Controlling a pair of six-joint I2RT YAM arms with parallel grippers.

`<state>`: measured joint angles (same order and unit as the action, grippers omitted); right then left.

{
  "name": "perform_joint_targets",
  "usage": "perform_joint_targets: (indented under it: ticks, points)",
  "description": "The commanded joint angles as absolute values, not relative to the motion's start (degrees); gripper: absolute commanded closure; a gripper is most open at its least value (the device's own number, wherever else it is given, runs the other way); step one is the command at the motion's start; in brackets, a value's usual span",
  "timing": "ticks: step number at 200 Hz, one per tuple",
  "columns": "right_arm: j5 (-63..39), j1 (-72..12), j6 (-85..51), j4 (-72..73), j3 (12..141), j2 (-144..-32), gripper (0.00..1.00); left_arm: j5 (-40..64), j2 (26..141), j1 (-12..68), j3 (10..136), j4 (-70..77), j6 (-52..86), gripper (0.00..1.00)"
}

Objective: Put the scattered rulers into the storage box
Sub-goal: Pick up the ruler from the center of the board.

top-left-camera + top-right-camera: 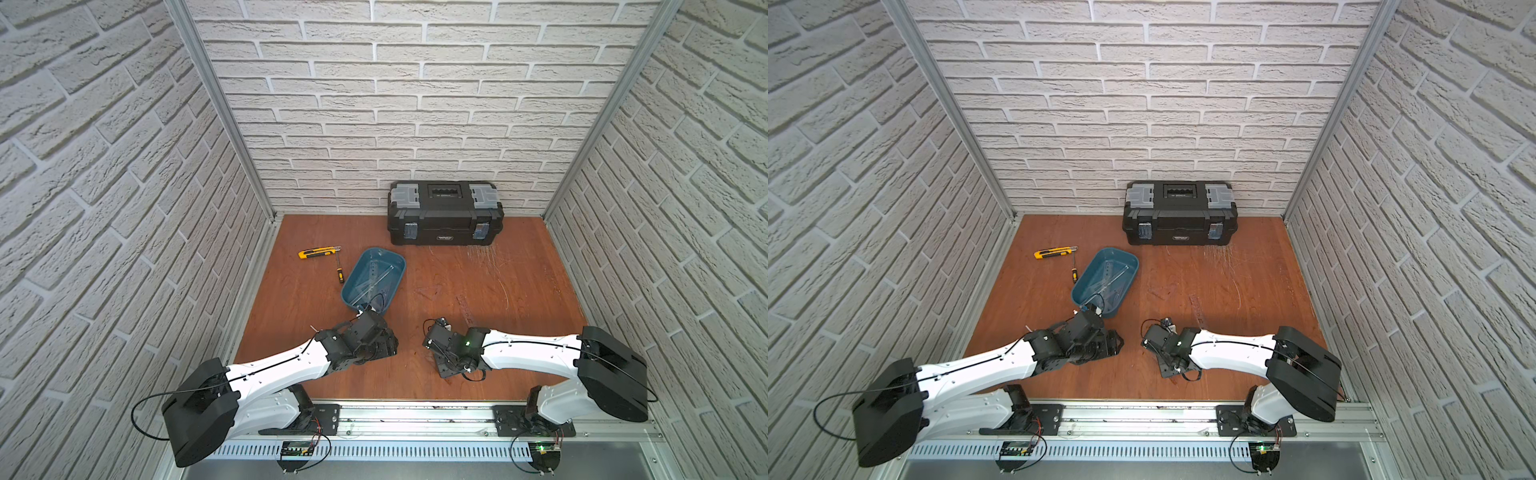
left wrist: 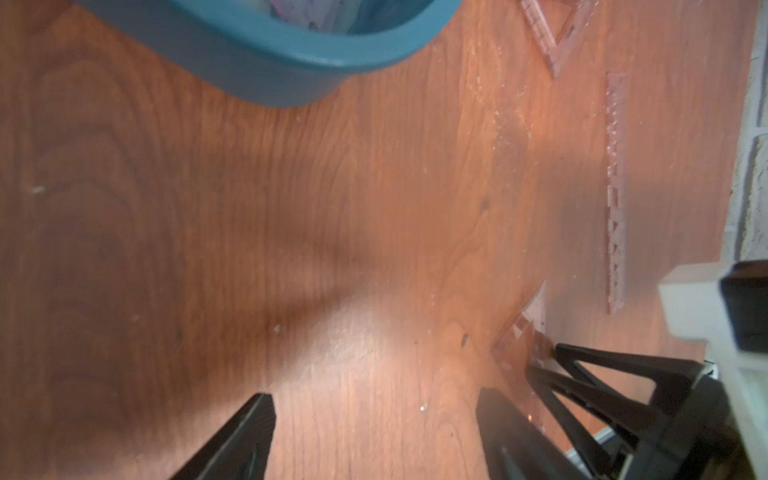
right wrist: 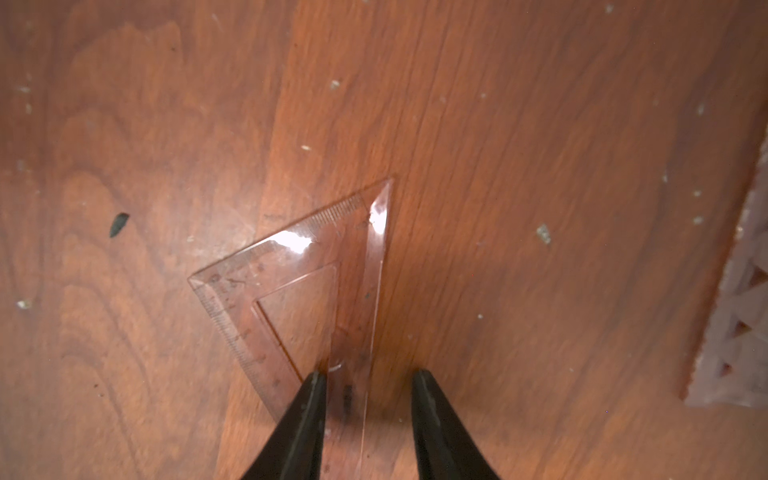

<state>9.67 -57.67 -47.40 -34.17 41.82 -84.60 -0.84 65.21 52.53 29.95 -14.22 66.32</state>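
The teal storage box [image 1: 384, 253] [image 1: 1119, 251] sits left of centre with several clear rulers [image 1: 374, 282] in it. My right gripper [image 3: 368, 376] [image 1: 444, 371] is low over the table with its jaws apart around one side strip of a clear triangular set square [image 3: 249, 270]. One finger is in the cut-out and the other stands clear of the outer edge. My left gripper [image 2: 376, 395] [image 1: 386, 345] is open and empty just in front of the box [image 2: 291, 62]. A long ruler [image 1: 467, 309] [image 2: 616, 187] and another set square [image 1: 428, 291] [image 2: 548, 37] lie on the table.
A black toolbox [image 1: 444, 218] stands against the back wall. A yellow utility knife [image 1: 318, 252] and a small screwdriver [image 1: 339, 272] lie left of the box. Brick walls close in the left, back and right sides. The two wrists are close together near the front.
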Motion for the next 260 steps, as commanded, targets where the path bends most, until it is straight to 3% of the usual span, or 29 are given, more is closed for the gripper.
perform_joint_targets:
  ticks: [1, 167, 260]
  points:
    - [8.96, -57.83, -49.01, -36.35, 41.67, -87.46, 0.63, -1.59, 65.97, 52.82, 31.89, -10.16, 66.51, 0.19]
    - [7.47, -56.83, -48.78, -32.81, 42.48, -93.09, 0.78, -1.10, 67.23, 52.82, 31.25, -9.07, 66.88, 0.19]
    - [5.07, -55.55, -47.88, -30.11, 40.85, -92.42, 0.84, 0.71, 72.38, 53.87, 29.46, -0.46, 69.69, 0.19]
